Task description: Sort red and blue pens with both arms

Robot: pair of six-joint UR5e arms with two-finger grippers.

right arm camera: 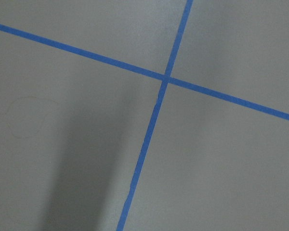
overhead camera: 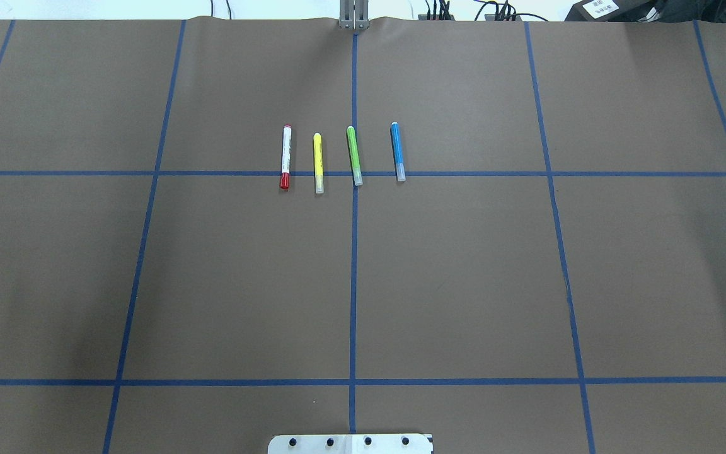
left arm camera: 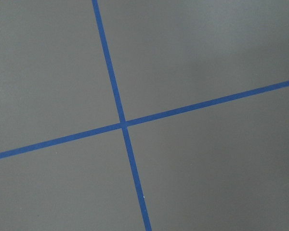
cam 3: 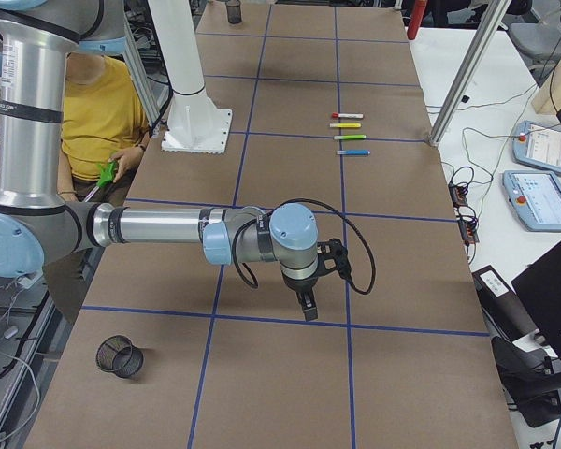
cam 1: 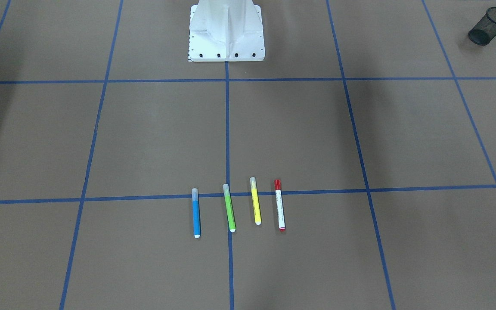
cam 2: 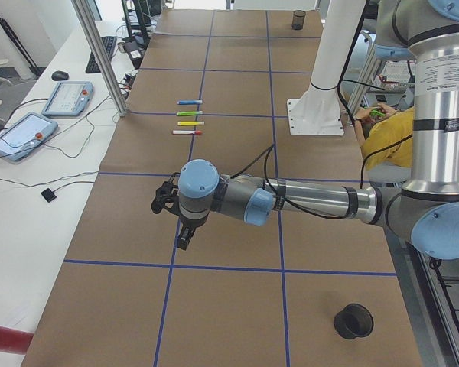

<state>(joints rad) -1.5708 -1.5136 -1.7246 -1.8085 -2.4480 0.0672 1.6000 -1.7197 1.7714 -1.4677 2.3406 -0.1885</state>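
Observation:
The red pen (cam 1: 280,206) (overhead camera: 285,157), white-barrelled with a red cap, and the blue pen (cam 1: 196,213) (overhead camera: 397,151) lie at the two ends of a row of markers across a blue tape line. Both also show small in the side views, red pen (cam 2: 187,132) (cam 3: 347,116) and blue pen (cam 2: 189,102) (cam 3: 352,152). My left gripper (cam 2: 182,237) hangs over bare table far from the row, and so does my right gripper (cam 3: 306,304). Neither shows in the overhead or front view, so I cannot tell whether they are open or shut. Both wrist views show only brown table and crossing tape.
A green marker (overhead camera: 354,156) and a yellow marker (overhead camera: 317,162) lie between the two pens. A black mesh cup (cam 1: 489,26) (cam 2: 353,321) stands upright on my left, another mesh cup (cam 3: 119,356) on my right. The white pedestal (cam 1: 226,38) stands mid-table. A person in yellow (cam 3: 98,112) sits behind.

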